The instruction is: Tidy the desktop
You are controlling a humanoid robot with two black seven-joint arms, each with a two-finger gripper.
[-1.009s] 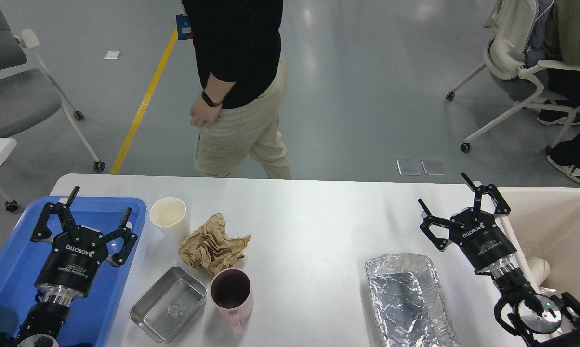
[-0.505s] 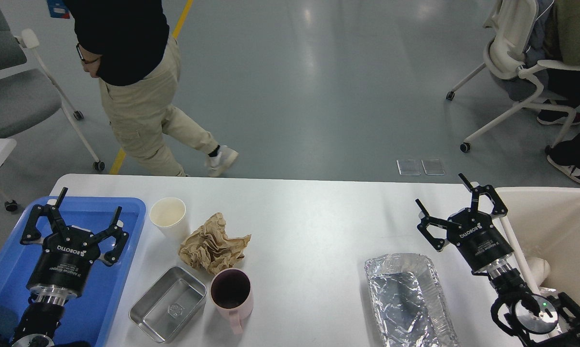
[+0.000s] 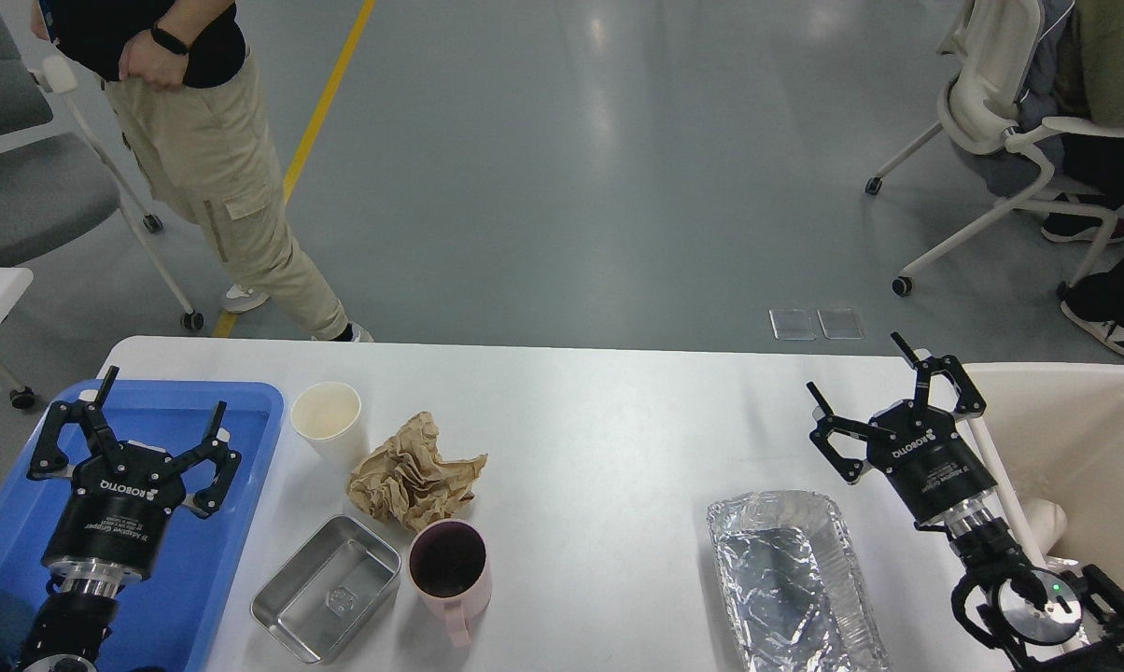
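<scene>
Bench [image 3: 618, 429] fills the lower half of the frame, carrying a paper cup [image 3: 327, 417], crumpled brown paper [image 3: 411, 474], a metal pan [image 3: 326, 588], a pink mug [image 3: 449, 566] and a foil tray [image 3: 791, 579]. Left hand [image 3: 159, 411], fingers apart, hangs over the blue tray [image 3: 245, 411] at lower left; right hand [image 3: 856, 378], fingers apart and empty, sits beside the cream bin [image 3: 1085, 439] at lower right.

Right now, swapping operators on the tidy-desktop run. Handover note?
Left gripper: open, empty, over the blue tray.
Right gripper: open, empty, beside the cream bin.
On the desktop: paper cup, crumpled brown paper, metal tin, pink mug, foil tray.
Done: nothing visibly cleared.
Left: all five items.
</scene>
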